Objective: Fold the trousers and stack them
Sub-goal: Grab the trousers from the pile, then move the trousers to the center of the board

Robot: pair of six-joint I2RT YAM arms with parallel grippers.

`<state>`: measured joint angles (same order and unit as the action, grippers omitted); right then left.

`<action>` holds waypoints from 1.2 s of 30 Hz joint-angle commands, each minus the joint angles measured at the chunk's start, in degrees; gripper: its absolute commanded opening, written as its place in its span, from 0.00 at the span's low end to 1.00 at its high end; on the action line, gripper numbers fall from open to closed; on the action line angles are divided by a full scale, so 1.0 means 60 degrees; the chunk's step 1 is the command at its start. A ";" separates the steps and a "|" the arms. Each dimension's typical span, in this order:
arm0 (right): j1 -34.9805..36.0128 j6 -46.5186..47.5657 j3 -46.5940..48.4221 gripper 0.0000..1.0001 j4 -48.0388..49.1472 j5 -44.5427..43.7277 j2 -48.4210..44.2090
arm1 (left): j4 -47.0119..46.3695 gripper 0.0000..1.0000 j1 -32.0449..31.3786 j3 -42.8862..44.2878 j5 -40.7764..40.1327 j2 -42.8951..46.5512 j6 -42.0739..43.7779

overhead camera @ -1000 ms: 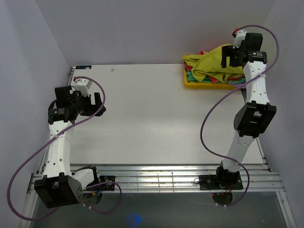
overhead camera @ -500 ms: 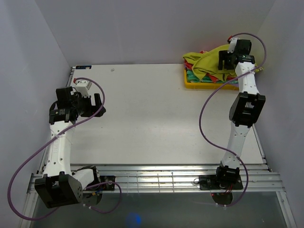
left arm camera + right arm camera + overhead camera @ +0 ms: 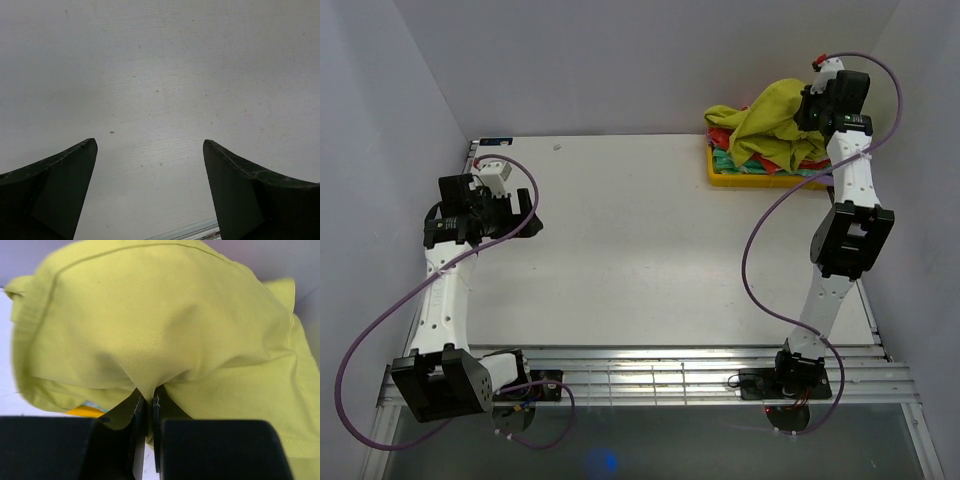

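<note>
Having snapped shut since a second ago, my right end effector (image 3: 810, 112) is pinching the trousers (image 3: 770, 125) above the tray (image 3: 720, 178) at the counter's (image 3: 650, 250) one o'clock corner. My left end effector (image 3: 520, 212) is hovering at nine o'clock. From the left wrist, its fingers (image 3: 55, 185) are standing wide apart over the counter. From the right wrist, my fingers (image 3: 136, 412) are clamping a yellow-green fold.

Bunched trousers (image 3: 770, 125) cover most of the yellow tray (image 3: 760, 181) and the red and green clothes (image 3: 724, 158) stacked in it; from above, what those garments are cannot be told. The right gripper (image 3: 148, 405) has its fingertips sunk in a fold of cloth, and the trousers run off the wrist view's edges. On the left gripper (image 3: 150, 147), both fingers (image 3: 55, 195) are cut off at the bottom edge.
</note>
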<state>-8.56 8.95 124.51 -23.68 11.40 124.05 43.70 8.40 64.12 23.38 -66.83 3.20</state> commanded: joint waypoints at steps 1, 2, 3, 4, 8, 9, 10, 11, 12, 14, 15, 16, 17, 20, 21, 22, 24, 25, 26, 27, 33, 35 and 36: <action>0.0079 -0.0641 -0.0023 0.08 0.1486 0.1599 -0.2391 | 0.0186 0.98 -0.0009 0.0665 -0.0028 -0.0038 -0.0225; 0.0093 -0.0918 -0.0096 0.08 0.1530 0.1978 -0.2930 | 0.0259 0.98 -0.0009 0.0739 0.0087 -0.0097 -0.0270; 0.0137 -0.1051 -0.0112 0.08 0.1530 0.2156 -0.3182 | 0.0318 0.98 -0.0009 0.0914 0.0161 -0.0112 -0.0284; 0.0166 -0.1168 -0.0126 0.08 0.1530 0.2274 -0.3460 | 0.0362 0.98 -0.0024 0.0988 0.0191 -0.0156 -0.0328; 0.0473 -0.1841 -0.0082 0.08 0.1749 0.2933 -0.4821 | 0.0406 0.98 -0.0009 0.1339 0.0264 -0.0127 -0.0446; 0.0663 -0.1945 -0.0082 0.08 0.1996 0.2963 -0.5028 | 0.0407 0.98 -0.0024 0.1413 0.0221 -0.0112 -0.0431; 0.0751 -0.2033 -0.0068 0.08 0.2158 0.2964 -0.5233 | 0.0421 0.98 -0.0009 0.1558 0.0191 -0.0112 -0.0431; 0.0883 -0.2106 -0.0068 0.08 0.2319 0.2935 -0.5598 | 0.0421 0.98 -0.0009 0.1632 0.0162 -0.0127 -0.0446; 0.1160 -0.2223 -0.0053 0.08 0.2466 0.2862 -0.5776 | 0.0436 0.98 -0.0024 0.1691 0.0118 -0.0170 -0.0736; 0.1396 -0.2501 -0.0126 0.08 0.3051 0.2744 -0.6229 | 0.0494 0.98 -0.0009 0.1852 0.0103 -0.0185 -0.0797; 0.1745 -0.2793 -0.0184 0.08 0.3271 0.2729 -0.6362 | 0.0480 0.98 -0.0009 0.1911 0.0089 -0.0200 -0.0870; 0.1893 -0.2911 -0.0272 0.08 0.3636 0.2642 -0.6479 | 0.0480 0.98 -0.0009 0.1940 0.0074 -0.0185 -0.0900; 0.2054 -0.3058 -0.0461 0.08 0.3770 0.2467 -0.6669 | 0.0465 0.98 -0.0009 0.1984 0.0074 -0.0185 -0.0914; 0.2757 -0.3454 -0.0813 0.08 0.3830 0.2290 -0.6831 | 0.0421 0.98 -0.0024 0.1999 0.0074 -0.0098 -0.0973; 0.3165 -0.3527 -0.0960 0.08 0.3830 0.2246 -0.6861 | 0.0407 0.98 -0.0024 0.1985 0.0103 -0.0083 -0.0973; 0.3358 -0.3673 -0.1179 0.08 0.3801 0.2159 -0.6919 | 0.0378 0.98 -0.0009 0.1956 0.0103 -0.0039 -0.0973; 0.3971 -0.3806 -0.2246 0.08 0.3815 0.1910 -0.7197 | 0.0377 0.98 -0.0009 0.1912 0.0147 -0.0024 -0.0959; 0.4178 -0.3806 -0.2685 0.08 0.3815 0.1822 -0.7300 | 0.0377 0.98 -0.0024 0.1897 0.0176 0.0005 -0.0929; 0.4412 -0.3690 -0.3183 0.08 0.3815 0.1618 -0.7518 | 0.0377 0.98 -0.0024 0.1882 0.0234 0.0020 -0.0900; 0.4791 -0.3646 -0.4217 0.08 0.3801 0.1485 -0.7608 | 0.0377 0.98 -0.0009 0.1853 0.0293 0.0034 -0.0842; 0.5615 -0.2887 -0.7315 0.08 0.3055 0.1324 -0.7667 | 0.0421 0.98 -0.0024 0.1707 0.0644 0.0049 -0.0200; 0.5616 -0.2548 -0.8574 0.08 0.2936 0.1046 -0.7667 | 0.0538 0.98 -0.0024 0.1619 0.0936 -0.0024 0.0051; 0.5616 -0.1879 -0.8796 0.16 0.2762 0.1059 -0.7609 | 0.0640 0.98 -0.0024 0.1604 0.1504 -0.0140 0.0531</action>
<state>25.21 -9.02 74.52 -9.32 20.47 80.44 46.26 8.40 74.06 26.24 -68.16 1.13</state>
